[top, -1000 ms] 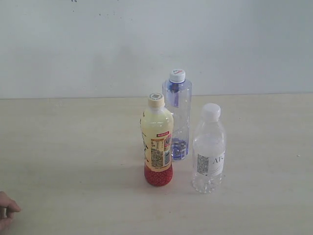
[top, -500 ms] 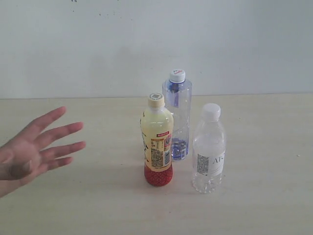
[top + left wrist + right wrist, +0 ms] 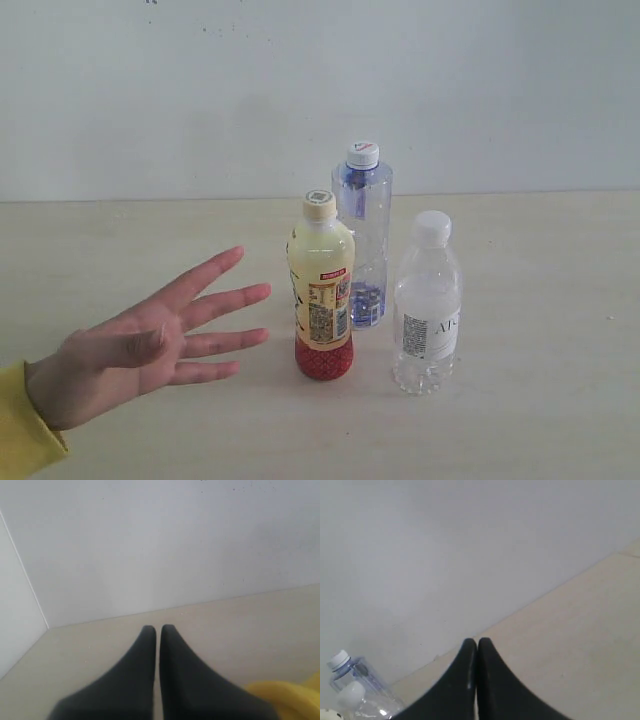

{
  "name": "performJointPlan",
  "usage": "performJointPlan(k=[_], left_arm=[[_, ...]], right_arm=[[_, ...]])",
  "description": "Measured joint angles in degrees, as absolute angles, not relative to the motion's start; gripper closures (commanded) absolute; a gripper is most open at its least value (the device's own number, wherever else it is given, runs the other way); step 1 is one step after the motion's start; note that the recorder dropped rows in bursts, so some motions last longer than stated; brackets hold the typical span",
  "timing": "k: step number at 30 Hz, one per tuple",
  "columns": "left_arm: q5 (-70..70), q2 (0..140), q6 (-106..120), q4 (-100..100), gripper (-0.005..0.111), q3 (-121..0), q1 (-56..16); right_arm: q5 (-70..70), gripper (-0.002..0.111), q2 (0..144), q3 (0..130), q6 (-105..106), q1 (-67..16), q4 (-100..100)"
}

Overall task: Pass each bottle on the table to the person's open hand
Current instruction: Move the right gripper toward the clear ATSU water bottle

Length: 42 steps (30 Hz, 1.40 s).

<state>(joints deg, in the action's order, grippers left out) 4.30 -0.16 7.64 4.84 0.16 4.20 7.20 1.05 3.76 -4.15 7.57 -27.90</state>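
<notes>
Since half a second ago the person's bare open hand (image 3: 150, 345) has come further in from the left edge of the exterior view, and a bright yellow sleeve cuff (image 3: 25, 430) now shows at its wrist. Its fingers are spread and point toward the bottles, the tips near the yellowish one but not touching it.

All three plastic bottles stand upright and close together on the wide pale beige wood-grain table (image 3: 540, 400), where they stood before. The yellowish bottle with red base and cream cap (image 3: 321, 290) is nearest the hand. The tall bluish-clear bottle with white cap (image 3: 364, 215) stands just behind it, and the shorter clear bottle with white cap and label (image 3: 427, 305) is to its right.

The tabletop is matte and evenly lit, and it runs back to a plain white wall (image 3: 300, 90) with a few small dark specks. The left wrist view shows a vertical corner seam in that wall.

Neither arm shows in the exterior view. The left gripper (image 3: 157, 630) is clenched with only a thin slit between its black fingers, holding nothing, and a fold of yellow fabric (image 3: 285, 700) lies beside it. The right gripper (image 3: 477, 642) is likewise pressed closed and empty, well apart from the bottles.
</notes>
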Motion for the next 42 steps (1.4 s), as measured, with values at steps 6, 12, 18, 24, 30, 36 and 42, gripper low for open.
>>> performJointPlan(k=[6,12,18,24,30,36,42], left_arm=[[4.3,-0.2,7.6,4.8,0.103,0.2,4.2],[4.3,-0.2,7.6,4.8,0.103,0.2,4.2],[4.3,-0.2,7.6,4.8,0.103,0.2,4.2],[4.3,-0.2,7.6,4.8,0.103,0.2,4.2],[4.3,-0.2,7.6,4.8,0.103,0.2,4.2],[4.3,-0.2,7.6,4.8,0.103,0.2,4.2],[4.3,-0.2,7.6,4.8,0.103,0.2,4.2]], right_arm=[[11.5,0.046,12.7,16.2,14.3,4.8,-28.7],[12.4,0.043,31.9,24.2,29.0,-1.9,-36.5],[6.4,0.034,49.5,29.3,42.2,-15.6,-41.4],[-0.7,0.021,61.1,33.6,46.3,-26.5,-42.3],[-2.9,0.021,68.1,35.9,46.4,-27.3,-41.1],[-3.2,0.021,70.3,36.3,46.4,-28.0,-40.8],[-2.7,0.021,71.5,36.4,46.4,-28.0,-40.1]])
